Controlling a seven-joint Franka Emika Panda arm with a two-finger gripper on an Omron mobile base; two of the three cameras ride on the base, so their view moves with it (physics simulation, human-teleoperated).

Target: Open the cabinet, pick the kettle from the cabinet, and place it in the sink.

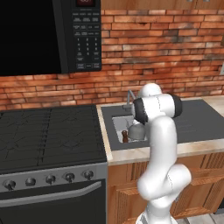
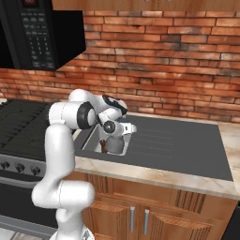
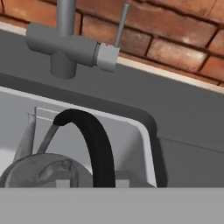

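The kettle [image 3: 41, 170] is rounded grey metal with a lid knob, a curved spout and a thick black arched handle; it sits in the sink [image 3: 131, 131], directly below my end effector [image 2: 112, 137]. The faucet [image 3: 65, 43] stands just beyond. I cannot tell whether my end effector grasps the handle or has released it.

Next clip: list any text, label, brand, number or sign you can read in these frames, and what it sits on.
No text can be read.
Microwave keypad: rows of pale button markings, too small and blurred to read.
Microwave display: a red glow, no digits legible.
Faucet: a small red mark, no lettering.
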